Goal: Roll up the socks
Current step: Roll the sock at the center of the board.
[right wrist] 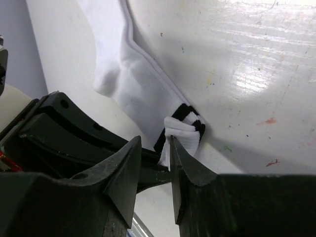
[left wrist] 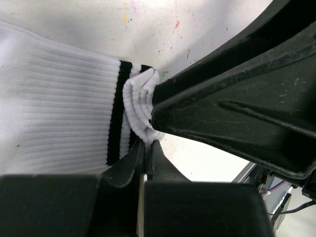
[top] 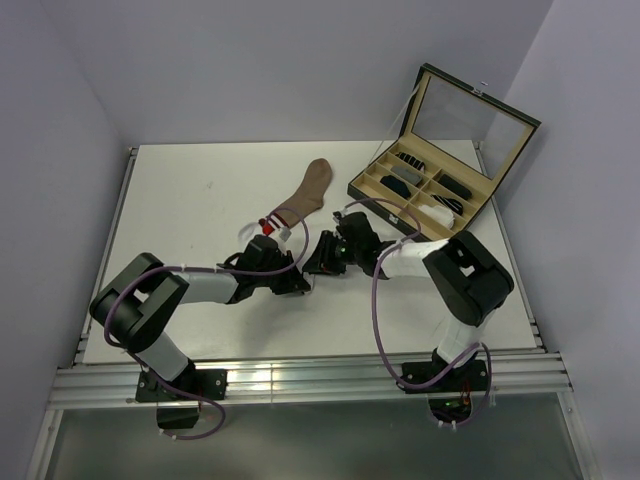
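**Both pincers at the white sock's cuff**

My left pincer (left wrist: 147, 144) is closed tight, its two fingers pressed together on a fold of the white sock (left wrist: 54, 108). The fabric runs down into the seam between them at the cuff (left wrist: 140, 106), just past the two dark stripes. The cuff is bunched up into a small ridged wad there. The rest of the sock lies flat on the bench (top: 190, 190), stretching away from my left fingers.

My right pincer (right wrist: 155, 142) has its jaws part open, set astride the same bunched cuff. The fold touches one finger, and a dark gap shows on the other side. It comes in from the opposite side, so the two pincers meet almost tip to tip over the cuff. In the left wrist view, one right finger's tip butts against the wad.

From above, my two wrists cover the meeting point near the middle of the bench, and I cannot make out the white sock against the white surface there.

The tan sock (top: 310, 192) lies flat beyond my wrists, toe towards the far edge. Its red-and-white striped cuff is near my left wrist, under a loop of cable.

At the far right stands an open case (top: 400, 168) with its lid raised. Its compartments hold small dark and pale rolls (top: 452, 188).
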Available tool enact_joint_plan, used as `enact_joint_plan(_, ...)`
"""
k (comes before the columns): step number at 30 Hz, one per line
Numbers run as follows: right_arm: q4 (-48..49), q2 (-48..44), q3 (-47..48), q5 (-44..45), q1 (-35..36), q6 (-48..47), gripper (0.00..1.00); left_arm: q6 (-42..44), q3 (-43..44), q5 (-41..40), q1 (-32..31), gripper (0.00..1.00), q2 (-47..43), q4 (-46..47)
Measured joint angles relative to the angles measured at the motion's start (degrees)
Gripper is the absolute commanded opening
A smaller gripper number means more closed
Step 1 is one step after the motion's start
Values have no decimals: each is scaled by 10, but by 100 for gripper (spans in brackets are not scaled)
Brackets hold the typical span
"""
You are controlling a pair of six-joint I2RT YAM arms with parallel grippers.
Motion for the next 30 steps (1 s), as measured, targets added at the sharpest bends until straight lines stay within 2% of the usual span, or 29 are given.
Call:
enact_joint_plan(7,-43,25,34,12,5,-17,38,0,0,8,4,7,2,2)
enact_joint_plan(14,-91,45,74,25,15,-38,29,-10,0,7,9,21,2,0)
enact_joint_plan(18,-109,47,85,35,18,-43,27,-15,0,6,10,34,-2,-3)
enact_joint_plan(24,-121,47,89,46,22,-45,27,-21,-3,-18,10,45,-39,-43)
enact_joint_plan(30,-124,47,92,50,23,-45,27,-20,-10,-57,7,49,-85,-78)
